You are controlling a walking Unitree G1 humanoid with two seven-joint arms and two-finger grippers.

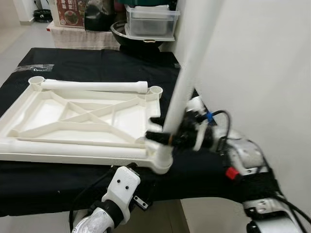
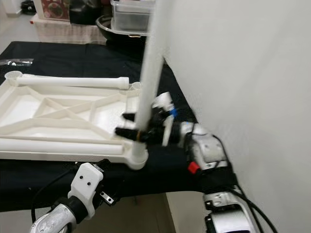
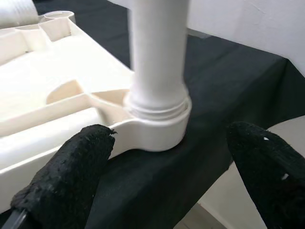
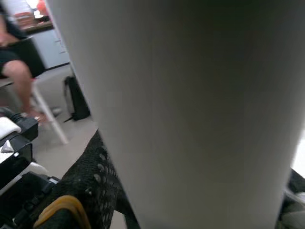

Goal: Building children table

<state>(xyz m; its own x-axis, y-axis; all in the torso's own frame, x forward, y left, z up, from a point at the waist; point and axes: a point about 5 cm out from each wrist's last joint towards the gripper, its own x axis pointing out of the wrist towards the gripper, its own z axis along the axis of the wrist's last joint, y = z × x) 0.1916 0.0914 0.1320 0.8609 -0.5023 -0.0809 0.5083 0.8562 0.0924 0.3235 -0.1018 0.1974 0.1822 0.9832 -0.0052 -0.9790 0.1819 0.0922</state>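
Note:
An upturned white plastic tabletop (image 1: 29, 111) lies on the black-covered table (image 1: 97, 63). One white leg (image 1: 187, 77) stands upright in the tabletop's near right corner socket (image 1: 163, 162). My right gripper (image 1: 163, 131) is shut on this leg just above the socket, and the leg (image 4: 190, 119) looms close in the right wrist view. A second leg (image 1: 92, 86) lies across the far edge, a third (image 1: 73, 148) along the near edge. My left gripper (image 3: 169, 143) is open, low at the table's front edge, its fingers (image 3: 71, 176) wide apart on either side of the socket (image 3: 157, 131) without touching it.
A white wall (image 1: 262, 73) rises close on the right. Behind the table stand a clear plastic box (image 1: 151, 22) and a black pan (image 1: 131, 36). A small plastic bag (image 1: 36, 68) lies at the far left. A seated person's leg (image 4: 16, 71) appears in the right wrist view.

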